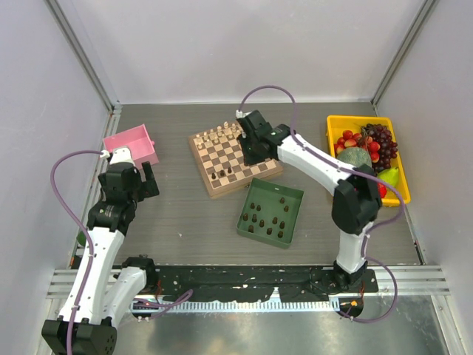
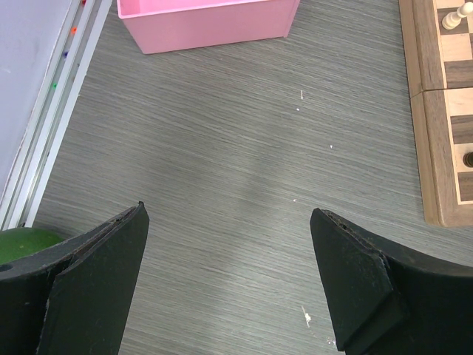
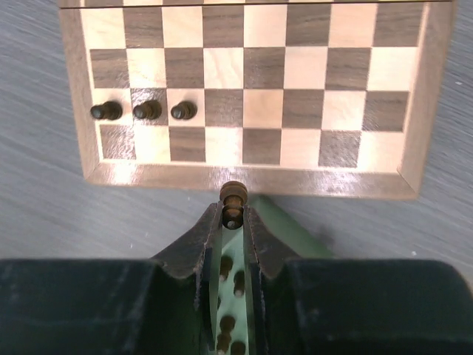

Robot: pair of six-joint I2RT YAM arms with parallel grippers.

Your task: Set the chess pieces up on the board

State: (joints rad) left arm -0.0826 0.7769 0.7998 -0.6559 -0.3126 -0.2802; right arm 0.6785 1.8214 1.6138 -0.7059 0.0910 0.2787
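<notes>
Tiny dark piece, dark brown wood with a round knob, was pinched between the tips of right gripper, just at the near border of board; its long axis ran along the fingers, base end poking past the tips toward the board. Three more pieces stood upright in the second row from that border. Spare pieces sat in green tray, and left gripper gaped wide open over table, well apart from the board

Our arms are white shells with black joints, a purple cable looping off each, and chunky matte black gripper fingers.
</notes>
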